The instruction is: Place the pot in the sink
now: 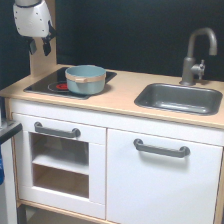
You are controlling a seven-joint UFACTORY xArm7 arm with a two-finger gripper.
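The blue-grey pot (85, 79) with a tan rim band stands upright on the flat black hob (47, 83) at the exterior view's left, covering part of a red ring. The dark grey sink (179, 98) is set into the wooden countertop at the right and holds nothing. My gripper (39, 46) hangs from the white arm at the top left, above and behind the hob, well left of the pot. Its two dark fingers point down with a gap between them and hold nothing.
A grey tap (196, 55) rises behind the sink. A wooden upright post (42, 62) stands behind the hob, right by the gripper. White cupboard doors with grey handles (161, 148) sit below the countertop (122, 92).
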